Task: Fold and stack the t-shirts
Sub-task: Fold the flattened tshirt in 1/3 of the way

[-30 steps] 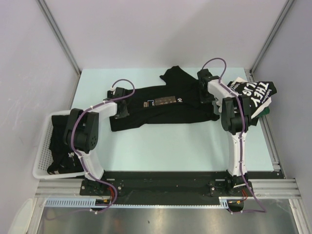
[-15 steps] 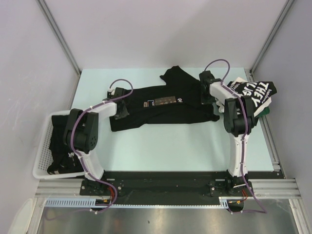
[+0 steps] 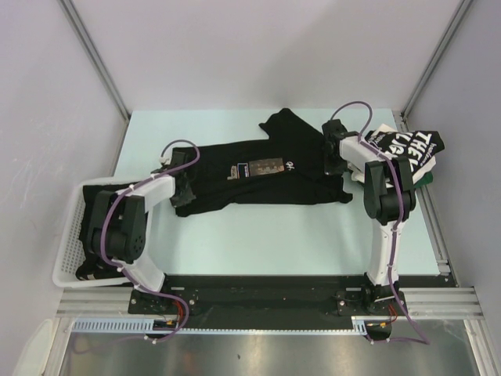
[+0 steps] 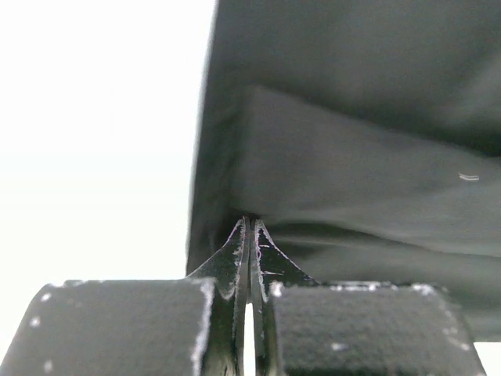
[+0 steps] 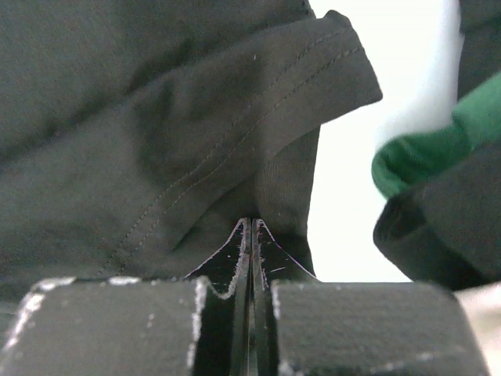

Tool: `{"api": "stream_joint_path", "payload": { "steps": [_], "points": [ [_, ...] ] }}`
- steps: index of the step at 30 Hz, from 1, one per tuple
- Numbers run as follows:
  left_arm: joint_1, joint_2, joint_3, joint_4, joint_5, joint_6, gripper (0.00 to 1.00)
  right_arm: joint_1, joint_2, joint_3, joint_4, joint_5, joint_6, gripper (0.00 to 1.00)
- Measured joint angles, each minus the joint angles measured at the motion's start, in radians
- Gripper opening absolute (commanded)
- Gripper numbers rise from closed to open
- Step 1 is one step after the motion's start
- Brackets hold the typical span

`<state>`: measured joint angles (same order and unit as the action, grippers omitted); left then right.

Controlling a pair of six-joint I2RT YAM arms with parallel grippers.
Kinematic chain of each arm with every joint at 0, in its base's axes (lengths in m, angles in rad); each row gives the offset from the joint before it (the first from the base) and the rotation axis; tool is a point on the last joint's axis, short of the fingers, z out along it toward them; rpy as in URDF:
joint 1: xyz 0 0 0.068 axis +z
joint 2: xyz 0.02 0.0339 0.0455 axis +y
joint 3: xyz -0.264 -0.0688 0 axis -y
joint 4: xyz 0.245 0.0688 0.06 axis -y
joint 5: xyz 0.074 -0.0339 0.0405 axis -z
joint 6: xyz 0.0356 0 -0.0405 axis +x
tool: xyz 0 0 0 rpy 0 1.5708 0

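Your left gripper (image 4: 250,235) is pressed together, pressing on the black cotton t-shirt with the rectangular chest print (image 3: 274,184); your right gripper (image 5: 250,233) presses on its other end.

Black printed t-shirt (image 3: 258,184) laid out centre, lettered t-shirt (image 3: 407,146) bunched at right

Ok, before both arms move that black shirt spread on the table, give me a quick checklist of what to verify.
1. Grip of the left end effector on the spread black cotton t-shirt: not ok, shut empty on top of it.
2. Grip of the right end effector: not ok, shut empty on top of the fabric beside the sleeve.
3. Shirt lying flat: not ok, creased, with folds near both grippers.
4. Shirt apart from the green cloth on the right: ok, bare surface shows between them.
5. Pale green table on the shirt's near side bare: ok.
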<state>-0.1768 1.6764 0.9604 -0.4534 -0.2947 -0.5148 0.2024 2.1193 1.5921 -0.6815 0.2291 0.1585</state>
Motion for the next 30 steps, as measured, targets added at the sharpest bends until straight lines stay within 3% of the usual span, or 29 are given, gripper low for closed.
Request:
{"api": "stream_joint_path", "payload": {
  "steps": [17,26,28,30],
  "points": [
    [0.058,-0.059,-0.016,-0.076,-0.014,0.045,0.0,-0.01,-0.05,-0.068,-0.05,0.004,-0.003,0.0],
    [0.058,-0.075,0.089,-0.072,0.003,0.08,0.0,-0.001,-0.038,0.084,-0.141,0.029,-0.02,0.02],
    [0.058,-0.082,0.103,-0.065,0.012,0.092,0.05,0.006,-0.031,0.138,-0.141,0.038,-0.026,0.08],
    [0.058,-0.084,0.116,-0.053,0.018,0.108,0.21,0.017,-0.026,0.182,-0.145,0.047,-0.034,0.1]
  ]
}}
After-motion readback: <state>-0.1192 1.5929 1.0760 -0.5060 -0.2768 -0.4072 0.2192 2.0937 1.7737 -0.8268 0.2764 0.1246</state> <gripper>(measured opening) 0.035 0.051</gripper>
